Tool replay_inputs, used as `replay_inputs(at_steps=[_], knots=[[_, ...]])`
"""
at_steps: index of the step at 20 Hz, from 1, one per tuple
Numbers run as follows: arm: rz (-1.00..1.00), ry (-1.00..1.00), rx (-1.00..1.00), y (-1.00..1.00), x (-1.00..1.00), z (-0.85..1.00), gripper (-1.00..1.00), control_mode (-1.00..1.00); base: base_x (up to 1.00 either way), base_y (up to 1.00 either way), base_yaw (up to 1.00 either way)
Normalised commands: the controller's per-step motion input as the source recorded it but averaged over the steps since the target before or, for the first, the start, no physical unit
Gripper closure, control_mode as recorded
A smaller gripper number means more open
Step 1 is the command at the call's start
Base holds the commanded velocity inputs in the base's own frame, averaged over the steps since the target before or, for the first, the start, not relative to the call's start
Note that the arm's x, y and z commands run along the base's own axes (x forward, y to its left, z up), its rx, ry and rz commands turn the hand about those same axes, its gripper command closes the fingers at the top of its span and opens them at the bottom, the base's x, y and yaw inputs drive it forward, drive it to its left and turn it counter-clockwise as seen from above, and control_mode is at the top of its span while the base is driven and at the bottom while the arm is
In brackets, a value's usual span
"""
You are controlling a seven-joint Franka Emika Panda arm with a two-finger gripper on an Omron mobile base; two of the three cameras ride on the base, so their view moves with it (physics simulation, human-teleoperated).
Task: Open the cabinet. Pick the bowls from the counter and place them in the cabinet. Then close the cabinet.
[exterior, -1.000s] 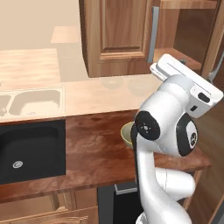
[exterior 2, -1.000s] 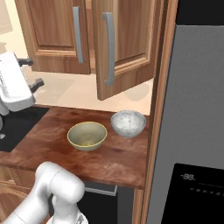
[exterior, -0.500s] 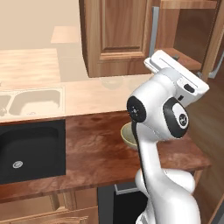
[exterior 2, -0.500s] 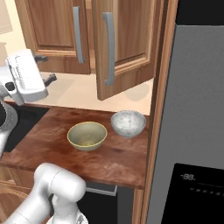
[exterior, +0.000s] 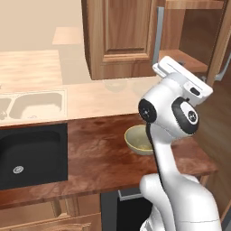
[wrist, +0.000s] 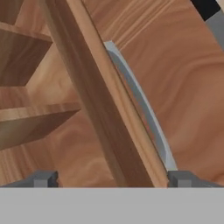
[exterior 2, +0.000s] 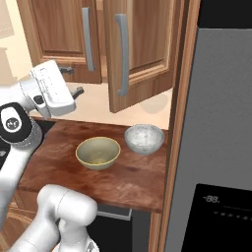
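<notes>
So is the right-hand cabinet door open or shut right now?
Open, partway. In the right base view the right door swings out from the cabinet front; the hand view shows its edge with the shelf behind.

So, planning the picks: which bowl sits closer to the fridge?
The glossy white-grey bowl, right beside the fridge; the olive-yellow bowl sits farther out on the counter.

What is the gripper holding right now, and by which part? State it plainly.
Nothing. The gripper is open, its fingertips standing apart, still short of the swung-out cabinet door. Both bowls sit on the counter.
</notes>
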Motion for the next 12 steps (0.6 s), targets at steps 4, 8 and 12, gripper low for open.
replay_inputs(at_steps=[4,8,12], knots=[[0.03,0.0,0.0,-0.24,0.46,-0.23,-1.0,-1.0,0.0,0.0,0.0],[0.03,0.0,0.0,-0.29,0.5,-0.19,-1.0,-1.0,0.0,0.0,0.0],[0.03,0.0,0.0,-0.32,0.48,-0.19,-1.0,-1.0,0.0,0.0,0.0]])
